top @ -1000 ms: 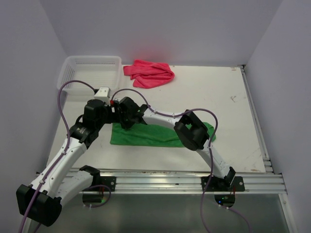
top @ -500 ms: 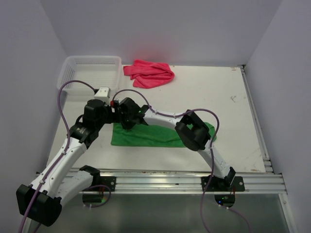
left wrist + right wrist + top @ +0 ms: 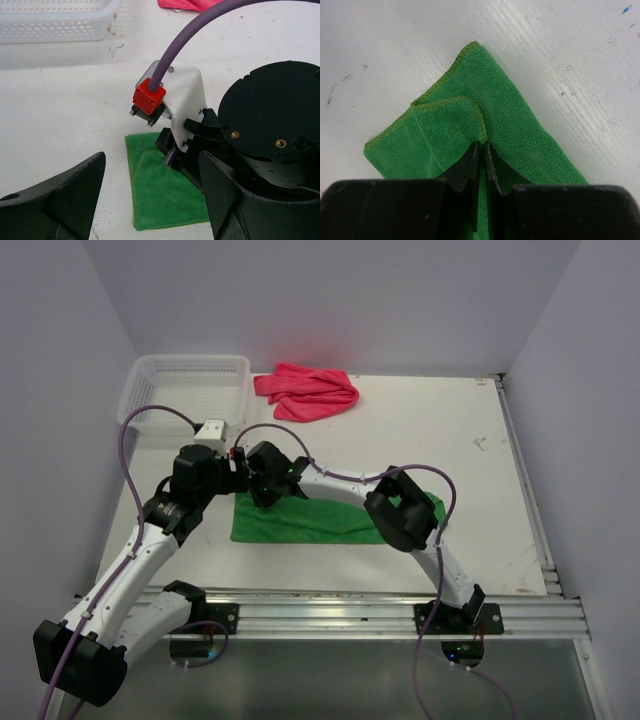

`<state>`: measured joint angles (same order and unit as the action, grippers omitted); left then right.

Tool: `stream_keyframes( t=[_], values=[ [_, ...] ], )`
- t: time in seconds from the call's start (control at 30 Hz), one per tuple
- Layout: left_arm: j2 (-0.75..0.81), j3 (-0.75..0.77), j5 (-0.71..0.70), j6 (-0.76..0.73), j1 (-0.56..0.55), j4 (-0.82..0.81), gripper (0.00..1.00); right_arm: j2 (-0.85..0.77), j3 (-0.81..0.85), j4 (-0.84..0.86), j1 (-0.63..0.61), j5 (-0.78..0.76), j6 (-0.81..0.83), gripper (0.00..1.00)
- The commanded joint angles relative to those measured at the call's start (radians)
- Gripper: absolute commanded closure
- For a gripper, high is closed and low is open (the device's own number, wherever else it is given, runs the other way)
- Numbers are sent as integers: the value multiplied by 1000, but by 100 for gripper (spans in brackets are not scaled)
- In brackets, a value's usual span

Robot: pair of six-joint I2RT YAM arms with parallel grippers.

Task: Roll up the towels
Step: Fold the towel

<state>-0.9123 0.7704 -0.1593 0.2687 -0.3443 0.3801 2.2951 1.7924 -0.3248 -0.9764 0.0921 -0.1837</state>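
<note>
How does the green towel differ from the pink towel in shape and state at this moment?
The green towel lies flat as a folded strip; the pink towel is a crumpled heap. The right end effector pinches the green towel's corner fold, while nothing touches the pink towel. Both rest on the table, unrolled.

We see a white lattice basket (image 3: 186, 373) at the far left corner of the table (image 3: 470, 510) — a white, scuffed top with a small dark mark (image 3: 481, 443) toward its far right. A metal rail (image 3: 330, 615) runs along the near edge, and a thinner strip (image 3: 527, 490) follows the right side. Pale walls (image 3: 330, 300) close in the back and both sides. From the left wrist we catch the basket's slotted wall close up, with dirt specks just beside it. The right wrist shows fine grooves in the surface — and a tiny blue fleck (image 3: 626, 9).
</note>
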Motion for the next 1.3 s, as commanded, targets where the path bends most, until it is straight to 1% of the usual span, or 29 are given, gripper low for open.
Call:
stream_keyframes(
  t=[0.0,0.1,0.17,0.3,0.37,0.43,0.57,0.63,0.7,0.73,0.9,1.1,1.27],
  values=[
    [13,1,12,-20,5,-38,21,-83,-13,32,-8,-31,-20,92],
    [13,3,15,-20,5,-40,21,-94,-25,39,-8,-45,-25,92],
    [13,3,17,-20,5,-40,21,-103,-34,43,-10,-51,-26,88],
    [15,3,17,-20,5,-40,21,-114,-37,44,-16,-68,-23,87],
    [16,1,20,-20,5,-40,20,-115,-44,46,-21,-86,-23,84],
    [16,1,18,-20,5,-38,20,-114,-47,50,-21,-88,-28,88],
    [16,1,20,-20,5,-40,20,-108,-53,52,-24,-86,-36,88],
    [16,1,20,-20,5,-40,20,-111,-56,53,-25,-88,-37,95],
    [15,1,20,-20,4,-40,20,-118,-65,59,-28,-89,-40,96],
    [16,1,20,-20,5,-40,20,-126,-68,59,-28,-88,-42,99],
    [26,1,12,-20,5,-40,20,-161,-96,72,-36,-80,-49,100],
    [29,1,9,-19,5,-40,20,-178,-126,118,-38,27,-146,100],
    [29,1,9,-20,5,-38,20,-180,-148,155,-44,72,-175,100]
  ],
)
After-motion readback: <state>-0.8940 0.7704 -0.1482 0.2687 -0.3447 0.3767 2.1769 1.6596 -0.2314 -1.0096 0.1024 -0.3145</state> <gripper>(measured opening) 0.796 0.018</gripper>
